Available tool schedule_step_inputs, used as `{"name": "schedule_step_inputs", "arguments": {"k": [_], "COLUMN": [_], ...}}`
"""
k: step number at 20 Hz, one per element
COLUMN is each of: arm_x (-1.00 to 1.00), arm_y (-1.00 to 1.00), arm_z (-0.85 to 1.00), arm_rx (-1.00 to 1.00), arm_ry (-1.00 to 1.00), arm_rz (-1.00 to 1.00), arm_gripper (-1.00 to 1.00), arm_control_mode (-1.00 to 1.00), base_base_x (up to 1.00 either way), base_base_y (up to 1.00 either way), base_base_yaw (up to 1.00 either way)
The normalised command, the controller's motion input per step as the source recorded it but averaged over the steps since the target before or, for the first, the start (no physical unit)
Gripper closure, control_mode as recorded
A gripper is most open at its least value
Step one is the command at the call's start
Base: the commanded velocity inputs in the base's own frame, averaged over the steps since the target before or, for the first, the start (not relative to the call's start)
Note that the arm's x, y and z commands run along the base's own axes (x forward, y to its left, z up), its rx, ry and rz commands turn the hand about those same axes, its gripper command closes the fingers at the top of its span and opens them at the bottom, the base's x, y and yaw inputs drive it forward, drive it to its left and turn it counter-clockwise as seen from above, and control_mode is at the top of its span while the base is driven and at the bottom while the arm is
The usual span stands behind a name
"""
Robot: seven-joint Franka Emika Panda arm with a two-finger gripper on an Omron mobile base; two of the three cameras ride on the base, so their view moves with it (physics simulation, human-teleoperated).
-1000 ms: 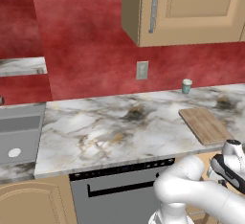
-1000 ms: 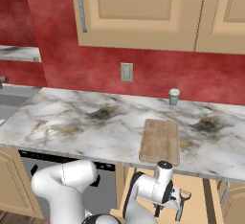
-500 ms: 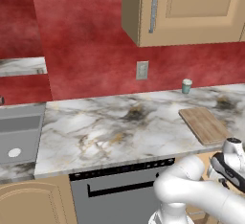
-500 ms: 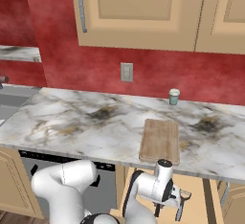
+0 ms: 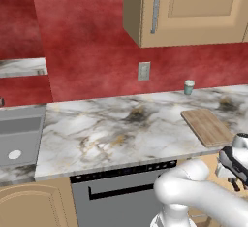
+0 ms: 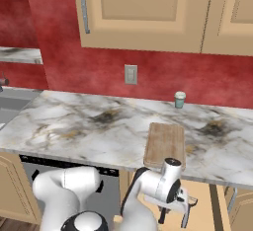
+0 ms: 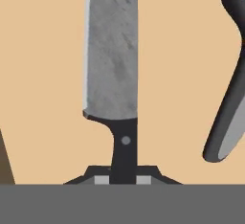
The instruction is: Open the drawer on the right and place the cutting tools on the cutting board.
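So the gripper [image 7: 123, 179] is clamped tight on the black handle of the knife [image 7: 112, 65], right down at the bottom of the hand view. The fingertips [image 7: 101, 180] sit on both sides of the handle just under the rivet, and the silver blade runs straight away from the hand over the tan floor of the drawer [image 7: 43, 74]. Off to the right side of that view there's the second cutting tool [image 7: 229, 113], a dark curved thing with a greyish face, lying on the same drawer floor, near the knife but apart from it.

From the right base view the gripper [image 6: 173, 219] is hanging low, below the countertop edge, over the tan inside of the pulled-out drawer [image 6: 202, 210]. In the left base view the hand is right at the right edge, also below counter level, and I can't make out the knife from there.

Further back, the cutting board [image 6: 165, 143] lies flat on the marble counter [image 6: 74, 121] just above where the hand is, with its near end right at the counter's front edge, bare on top. Same board [image 5: 208, 126] in the left base view. The dishwasher [image 5: 121, 197] sits under the counter left of the drawer. At the back by the red wall there's a small cup [image 6: 180, 99], a wall outlet [image 6: 130, 74], and the sink [image 5: 19, 134] is far left, upper cabinets [image 6: 148, 13] above it all
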Motion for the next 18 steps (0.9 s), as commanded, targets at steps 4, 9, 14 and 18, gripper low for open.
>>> {"name": "schedule_step_inputs", "arguments": {"k": [4,9,14,18], "arm_x": [-0.42,-0.23,-0.02,-0.31], "arm_y": [0.0,0.0,0.0,0.0], "arm_z": [0.4,0.43,0.47,0.28], "arm_rx": [0.01,0.0,0.0,0.0], "arm_ry": [0.0,0.0,0.0,0.0], "arm_rz": [0.0,0.0,0.0,0.0], "arm_gripper": [1.0,1.0,1.0,1.0], "arm_control_mode": [-1.0,-1.0,-1.0,-1.0], "base_base_x": [0.0,0.0,0.0,0.0], "base_base_y": [0.0,0.0,0.0,0.0], "base_base_yaw": [0.0,0.0,0.0,0.0]}}
